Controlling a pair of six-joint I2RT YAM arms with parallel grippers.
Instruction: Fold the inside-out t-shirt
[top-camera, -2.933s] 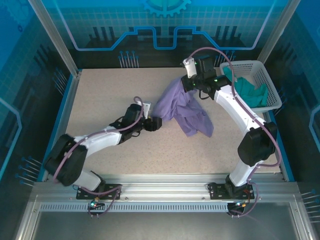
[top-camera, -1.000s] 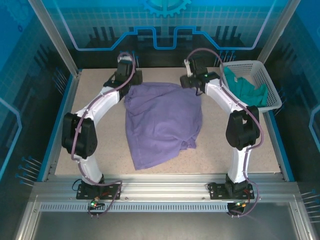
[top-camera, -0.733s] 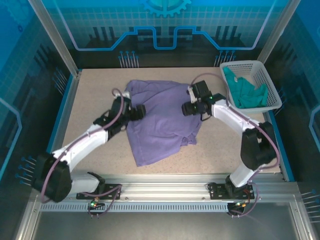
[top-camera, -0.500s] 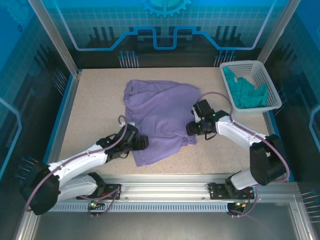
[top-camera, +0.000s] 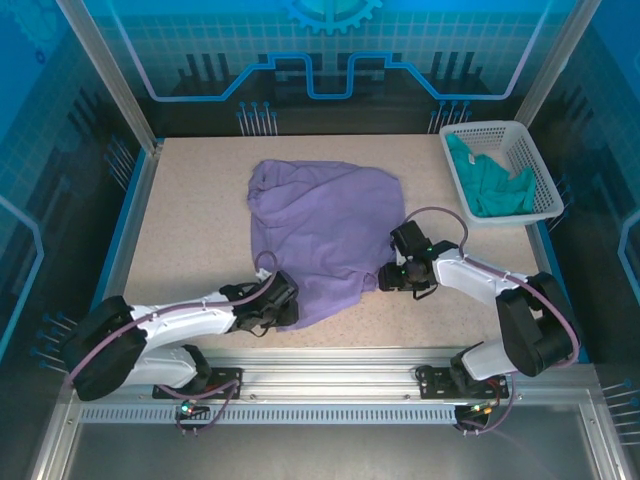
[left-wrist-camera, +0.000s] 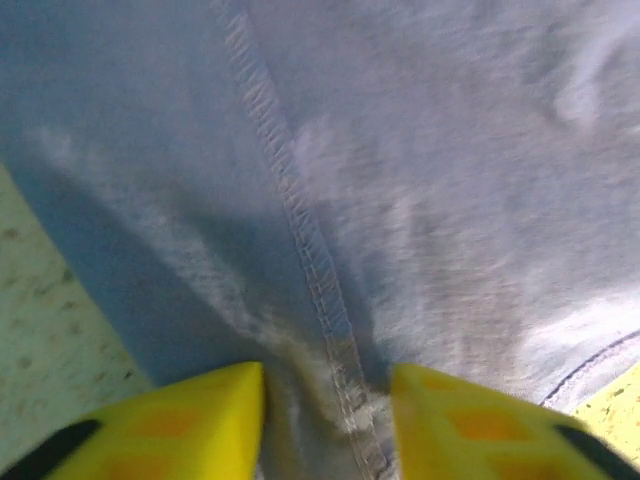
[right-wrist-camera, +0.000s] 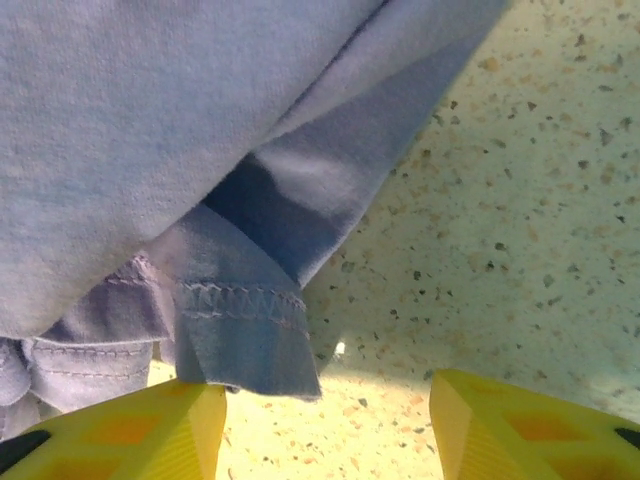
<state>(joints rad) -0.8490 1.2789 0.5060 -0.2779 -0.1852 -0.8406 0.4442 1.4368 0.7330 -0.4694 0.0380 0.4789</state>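
While the inside-out t-shirt (top-camera: 320, 225) lay spread and wrinkled across the middle of the table (top-camera: 190, 220), both arms were down low at its near edge. Left gripper (top-camera: 288, 303) sat at the shirt's near-left corner. Left wrist view: yellow fingers (left-wrist-camera: 180, 420) stood close on either side of a puckered ridge of fabric, with a stitched seam (left-wrist-camera: 300, 230) running down between them. Couldn't tell whether they were actually clamped on it. Right gripper (top-camera: 388, 280) was at the shirt's near-right edge. Right wrist view: jaws stood wide apart with bare tabletop between them, a stitched hem flap (right-wrist-camera: 240, 300) lay just beside one finger, nothing held. White basket (top-camera: 548, 180) at the far-right corner held a teal garment (top-camera: 490, 185), well apart from the shirt.
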